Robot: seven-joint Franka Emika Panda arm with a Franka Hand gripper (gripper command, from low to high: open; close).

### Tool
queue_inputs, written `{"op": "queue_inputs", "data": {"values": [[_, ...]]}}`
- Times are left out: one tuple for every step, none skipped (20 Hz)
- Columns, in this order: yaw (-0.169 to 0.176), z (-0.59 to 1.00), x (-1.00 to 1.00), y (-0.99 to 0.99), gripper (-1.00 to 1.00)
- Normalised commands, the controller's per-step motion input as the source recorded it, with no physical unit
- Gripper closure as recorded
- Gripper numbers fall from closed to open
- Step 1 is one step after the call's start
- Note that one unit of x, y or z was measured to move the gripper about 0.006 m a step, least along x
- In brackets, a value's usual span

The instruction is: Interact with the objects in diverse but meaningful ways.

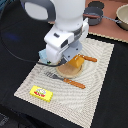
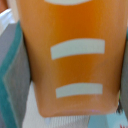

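1. The white Franka arm (image 1: 62, 22) occupies the upper centre of the exterior view, reaching down over a beige woven placemat (image 1: 95, 87) laid on a black tabletop (image 1: 117, 95).
2. The gripper (image 1: 70, 57) sits just above frame centre, directly over a tan round plate (image 1: 67, 71).
3. The orange ridged bread loaf (image 1: 77, 61) lies at the gripper, over the plate's upper right edge. In the wrist view the loaf (image 2: 72, 55) fills nearly the whole frame, its pale grooves crossing it, with dark finger pads (image 2: 15, 65) pressed against its flanks: the pincer is clenched on the loaf.
4. A light-blue carton (image 1: 44, 56) shows partly behind the arm, at centre left.
5. A yellow flat packet with red-green marks (image 1: 41, 92) lies on the placemat at lower left, well apart from the plate.
6. An orange-handled fork (image 1: 65, 80) lies below the plate; an orange handle (image 1: 91, 59) lies right of the loaf.
7. A grey saucepan stands at the upper right.
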Motion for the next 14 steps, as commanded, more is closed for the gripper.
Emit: {"op": "queue_inputs", "data": {"values": [[0.056, 0.73, -0.02, 0.34, 1.0], [0.055, 0.72, -0.01, 0.35, 1.0], [0.055, 0.67, -0.03, 0.35, 1.0], [0.05, 0.6, -0.05, 0.35, 1.0], [0.048, 0.54, -0.1, 0.33, 1.0], [0.044, 0.47, -0.12, 0.35, 1.0], [0.044, 0.42, -0.12, 0.36, 1.0], [0.041, 0.34, -0.17, 0.36, 1.0], [0.038, 0.25, -0.2, 0.38, 1.0], [0.028, 0.16, -0.28, 0.39, 1.0], [0.011, 0.0, -0.41, 0.4, 1.0], [0.011, 0.0, -0.5, 0.41, 1.0], [0.014, -0.03, -0.6, 0.4, 1.0], [0.02, -0.07, -0.66, 0.4, 1.0]]}}
